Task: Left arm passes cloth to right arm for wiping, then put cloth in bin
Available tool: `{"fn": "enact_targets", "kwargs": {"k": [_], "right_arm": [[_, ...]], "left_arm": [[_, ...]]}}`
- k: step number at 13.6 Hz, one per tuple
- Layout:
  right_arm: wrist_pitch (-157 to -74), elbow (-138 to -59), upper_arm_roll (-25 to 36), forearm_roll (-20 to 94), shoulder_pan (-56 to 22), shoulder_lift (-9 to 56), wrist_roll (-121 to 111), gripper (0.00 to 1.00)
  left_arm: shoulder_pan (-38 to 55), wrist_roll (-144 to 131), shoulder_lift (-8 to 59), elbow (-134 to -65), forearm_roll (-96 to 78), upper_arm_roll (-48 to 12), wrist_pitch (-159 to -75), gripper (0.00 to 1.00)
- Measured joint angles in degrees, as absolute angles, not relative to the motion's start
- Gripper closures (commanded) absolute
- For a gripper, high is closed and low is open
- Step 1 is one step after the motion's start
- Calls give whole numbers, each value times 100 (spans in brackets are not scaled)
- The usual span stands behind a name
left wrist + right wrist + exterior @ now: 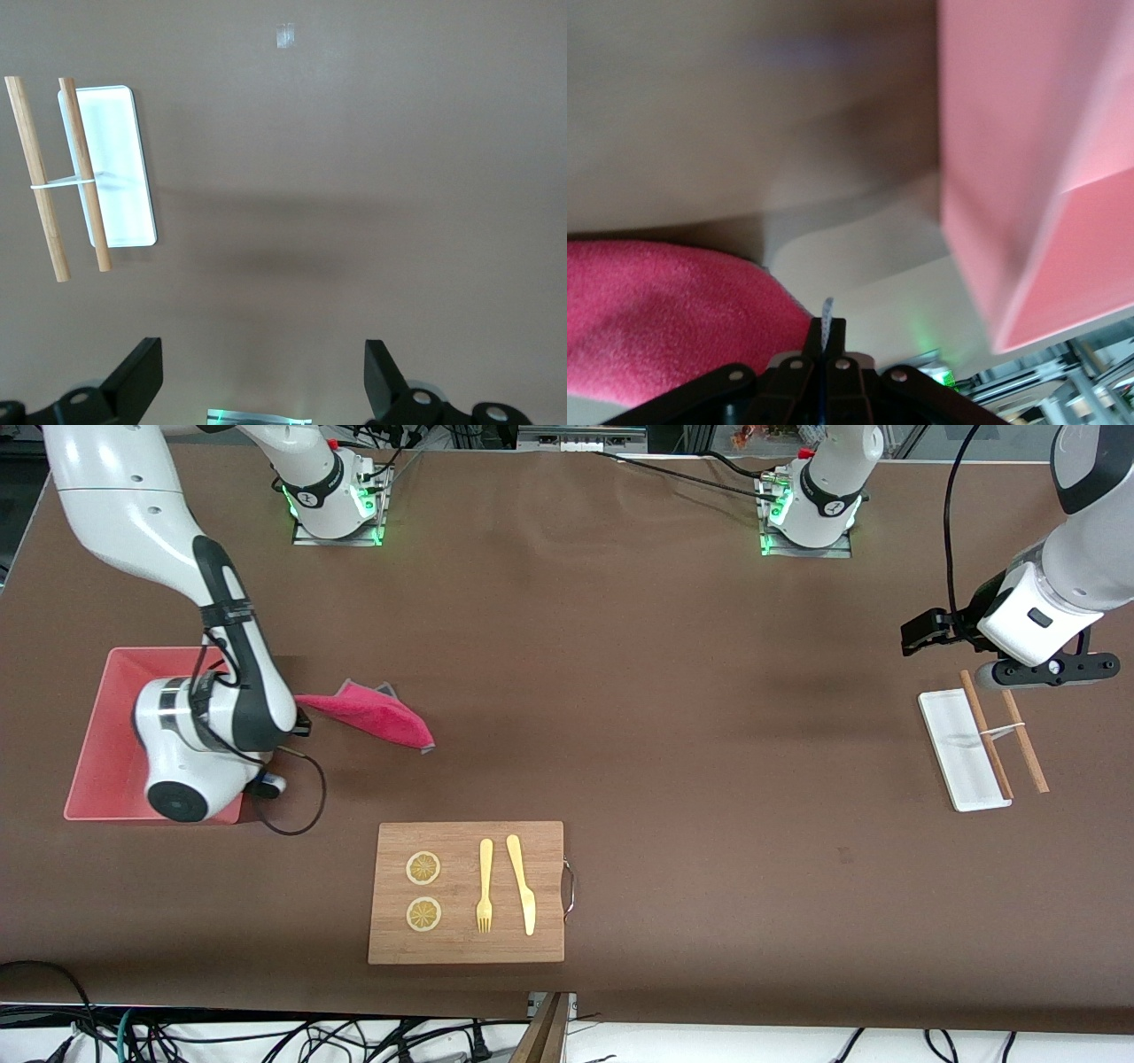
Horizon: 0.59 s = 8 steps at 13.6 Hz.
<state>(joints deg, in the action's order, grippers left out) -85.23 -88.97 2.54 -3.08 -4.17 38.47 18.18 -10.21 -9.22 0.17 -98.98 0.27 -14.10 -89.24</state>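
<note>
The magenta cloth (pixel 368 713) with a grey underside stretches out from my right gripper (pixel 301 724) over the table, just beside the bin. The right gripper (pixel 827 332) is shut, pinching a thin edge of the cloth (pixel 664 319) between its fingers. The salmon-pink bin (pixel 102 726) stands at the right arm's end of the table, partly covered by that arm's wrist; its wall (pixel 1036 159) shows close by in the right wrist view. My left gripper (pixel 926 633) hangs open and empty at the left arm's end, its fingers (pixel 142 376) wide apart.
A wooden cutting board (pixel 467 930) with two lemon slices, a yellow fork and a knife lies nearer the front camera. A white board (pixel 952 753) with two thick wooden legs (pixel 84 168) lies under the left gripper. A black cable loops beside the bin.
</note>
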Motion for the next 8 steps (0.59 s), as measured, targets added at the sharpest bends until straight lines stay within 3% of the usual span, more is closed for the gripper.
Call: {"fn": "enact_targets", "kwargs": {"k": [4, 8], "right_arm": [[-8505, -8545, 233, -1086, -245, 3776, 997, 100], [-8498, -8201, 139, -1281, -699, 3755, 1095, 100]], "left_arm": [[485, -920, 15, -9897, 27, 186, -8902, 0], [825, -920, 13, -9872, 27, 523, -8902, 0]]}}
